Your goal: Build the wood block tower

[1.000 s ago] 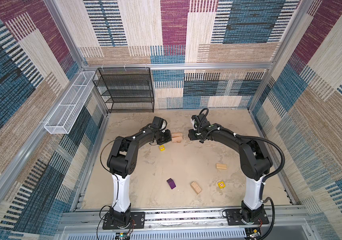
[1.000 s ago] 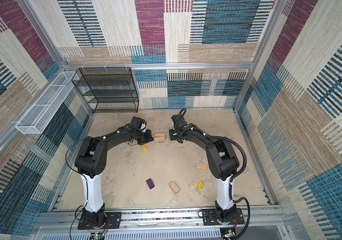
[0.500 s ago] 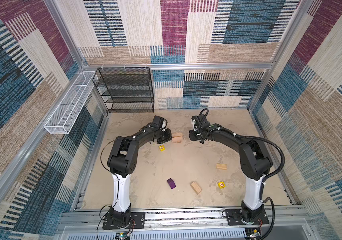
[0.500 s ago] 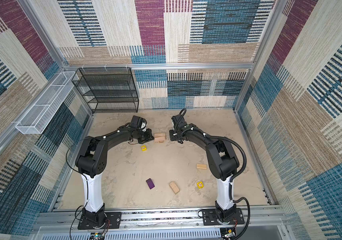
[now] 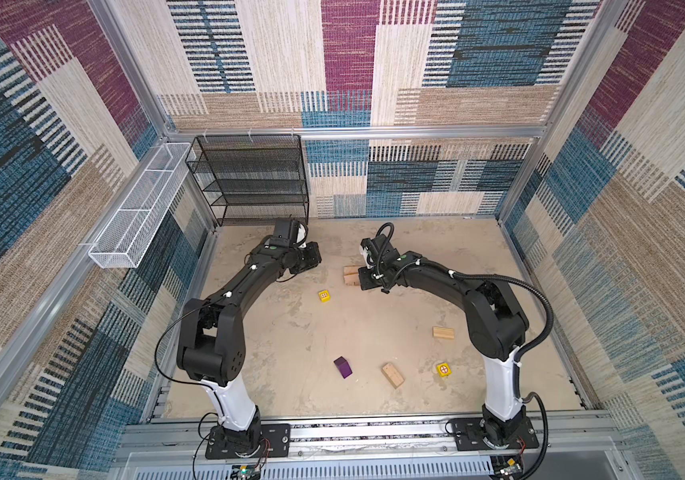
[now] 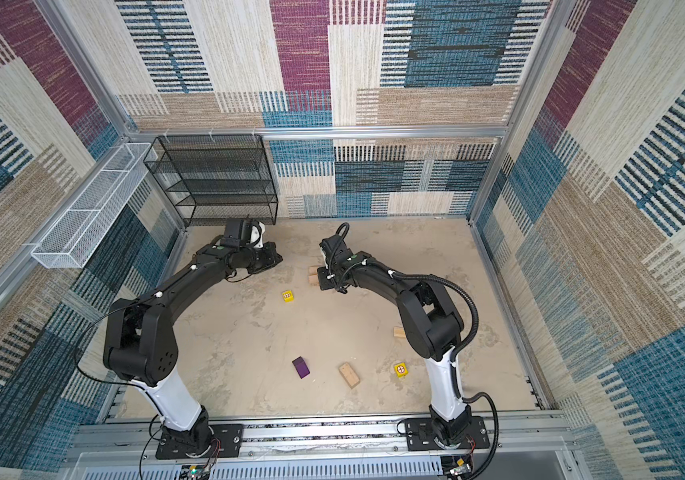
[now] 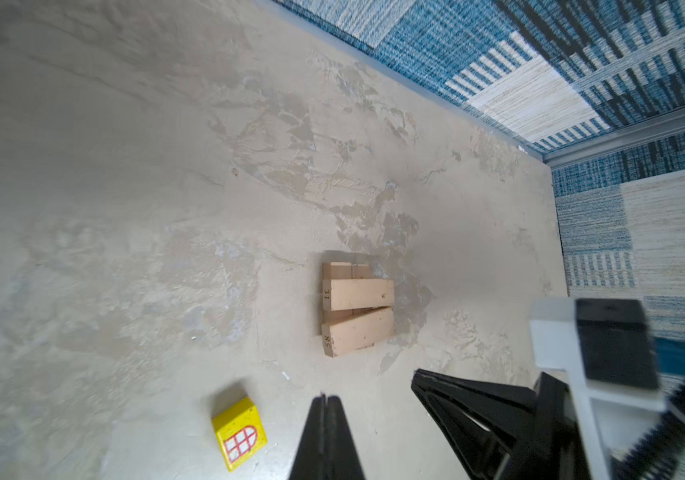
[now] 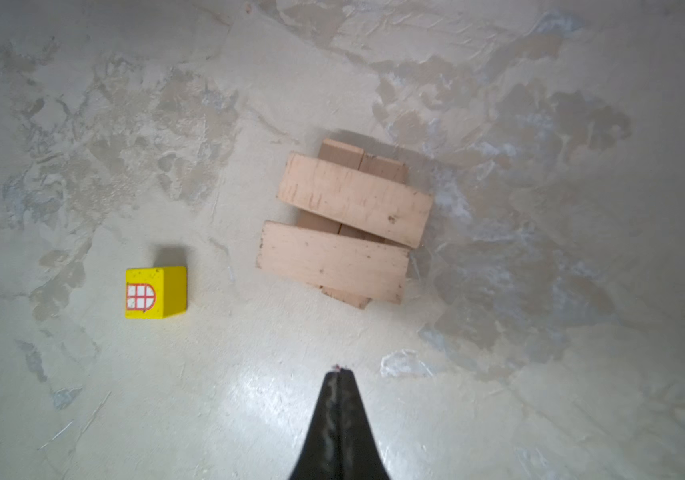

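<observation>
Right claw [image 8: 337,371]: jaws together, nothing held, hanging just beside the wood block tower [image 8: 345,224]. Left claw [image 7: 326,398]: jaws together too, empty, further off on the tower's left.

Tower stands near the desk's [image 5: 311,340] far edge, about mid-width. Four tan bricks in two crossed layers. Top pair not parallel; one is slewed and overhangs the layer below.

Yellow cube [image 8: 155,293] near the stack, apart from it. Toward the near edge, right half: loose brick [image 5: 443,332], other loose brick [image 5: 393,375], second yellow cube [image 5: 443,369]; just left of the middle: purple block [image 5: 343,367].

Risks, as I judge them:
- The crooked top layer gives the next bricks an uneven seat, so they could rock or slide off.
- A claw this close could clip the overhang and skew or spill the stack.
</observation>
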`<state>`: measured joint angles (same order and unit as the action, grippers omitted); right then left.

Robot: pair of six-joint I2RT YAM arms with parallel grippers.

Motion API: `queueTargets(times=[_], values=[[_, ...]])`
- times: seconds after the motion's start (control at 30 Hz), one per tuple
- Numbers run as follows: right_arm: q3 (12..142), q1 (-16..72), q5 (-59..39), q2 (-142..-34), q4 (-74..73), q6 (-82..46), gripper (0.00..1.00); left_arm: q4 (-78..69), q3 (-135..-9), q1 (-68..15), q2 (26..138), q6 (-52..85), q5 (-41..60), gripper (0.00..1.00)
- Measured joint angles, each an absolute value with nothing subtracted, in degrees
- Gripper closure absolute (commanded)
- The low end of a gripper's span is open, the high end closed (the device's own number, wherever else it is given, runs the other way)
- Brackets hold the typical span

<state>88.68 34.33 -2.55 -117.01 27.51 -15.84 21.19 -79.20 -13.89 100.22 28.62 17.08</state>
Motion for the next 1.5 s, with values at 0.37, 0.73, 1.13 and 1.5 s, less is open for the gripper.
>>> queueTargets(times=[0.37, 0.73, 1.13, 1.5], values=[[92.9, 34.4, -4.9, -122.0, 27.9, -19.0, 1.0, 21.4, -78.7, -12.2, 97.8, 26.9, 18.4, 0.98], [96.1, 34.4, -7.6, -124.0, 27.9, -19.9, 1.0, 21.4, -78.7, -12.1, 98.0, 26.9, 19.9, 0.98], [96.8, 35.3, -8.5, -124.3, 28.6, -20.0, 1.0, 21.4, -78.6, -11.8, 97.0, 26.8, 19.8, 0.98], [99.6, 35.4, -9.5, -126.9, 30.0, -20.0, 1.0, 21.4, -78.4, -11.7, 96.9, 26.9, 19.8, 0.98]])
